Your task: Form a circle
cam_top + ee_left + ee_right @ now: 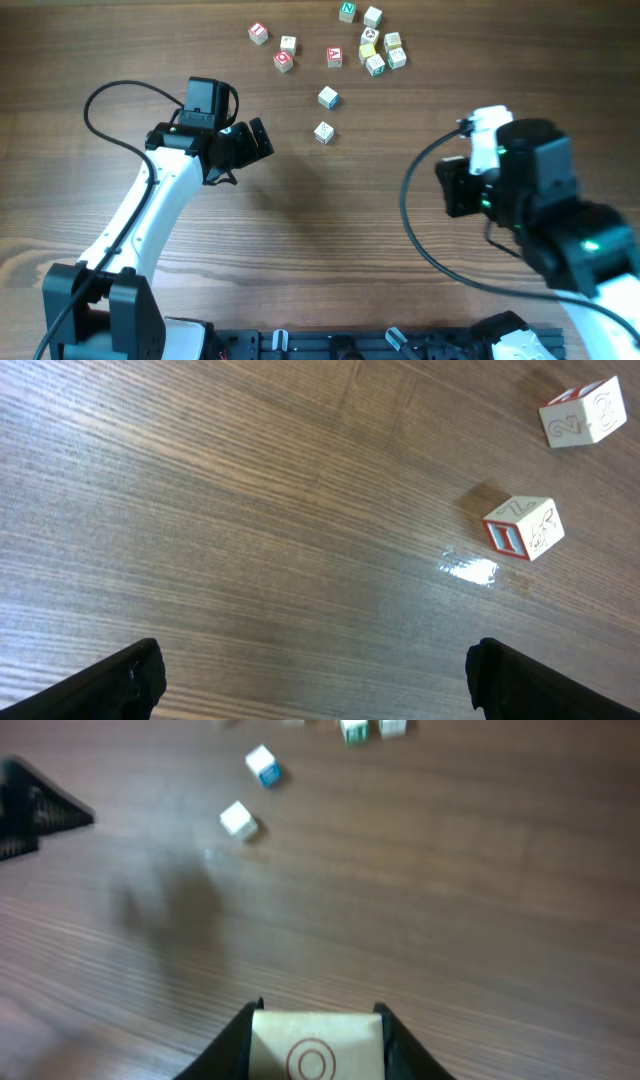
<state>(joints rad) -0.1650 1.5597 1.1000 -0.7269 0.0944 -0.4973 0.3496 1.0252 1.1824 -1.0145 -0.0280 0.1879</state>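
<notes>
Right gripper (317,1012) is clamped on an O cube (315,1048); the cube cluster (375,45) sits farther out, off to its left. Left gripper (315,670) hangs wide open, empty.

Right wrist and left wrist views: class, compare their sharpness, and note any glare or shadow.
Right wrist view: soft overall, the far cubes blurred, a dim shadow on the table at left. Left wrist view: crisp wood grain, one bright glare patch beside the red-edged cube.

O on held cube (316,1050), right claw (317,1018); N on green-edged cube (347,11).
</notes>
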